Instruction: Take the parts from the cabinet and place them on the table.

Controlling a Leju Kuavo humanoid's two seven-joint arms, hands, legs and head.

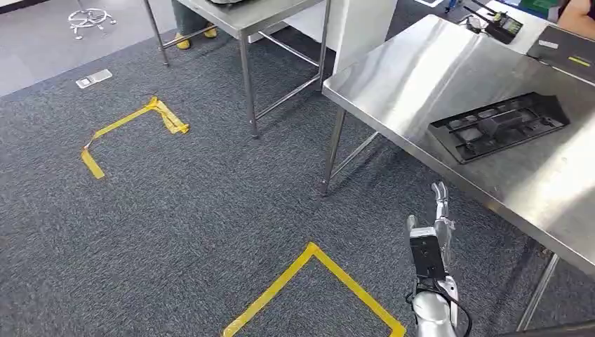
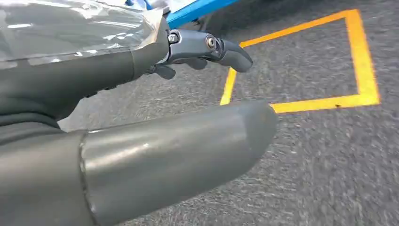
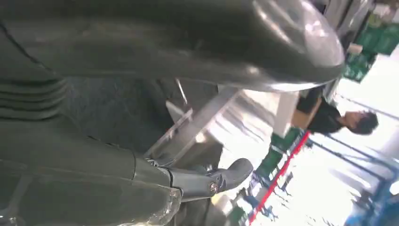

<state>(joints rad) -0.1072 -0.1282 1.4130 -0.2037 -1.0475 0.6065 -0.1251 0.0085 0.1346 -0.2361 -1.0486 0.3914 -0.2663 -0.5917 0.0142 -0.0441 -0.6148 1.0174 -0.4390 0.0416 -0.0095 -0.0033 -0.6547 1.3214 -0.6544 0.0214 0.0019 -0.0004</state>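
From high on the robot's body we look down on grey carpet (image 1: 210,203) marked with yellow tape (image 1: 316,277): one corner at six o'clock, another tape outline (image 1: 126,130) at ten o'clock. A steel table (image 1: 449,91) runs from one o'clock down to four o'clock, and on it, at about two o'clock, lies the black plastic part (image 1: 498,125), flat on the tabletop and close to the near edge. A second steel table (image 1: 245,21) stands at twelve o'clock, with yellow shoes (image 1: 184,42) of a person showing behind its legs.

The right hand (image 1: 436,225) hangs at five o'clock beside the near table edge, touching nothing, fingers straight and pointing up the picture. We see it holding nothing, its fingers apart (the right wrist camera shows the thick thumb (image 3: 263,42) and a darker fingertip (image 3: 230,175) with a clear gap between them, and a person in dark clothes (image 3: 341,120) standing far behind).

The left hand (image 2: 155,108) shows from its own wrist camera, over the carpet and a yellow tape square (image 2: 362,66). Its thumb (image 2: 179,150) and a bent finger (image 2: 211,47) stand apart with nothing between them.
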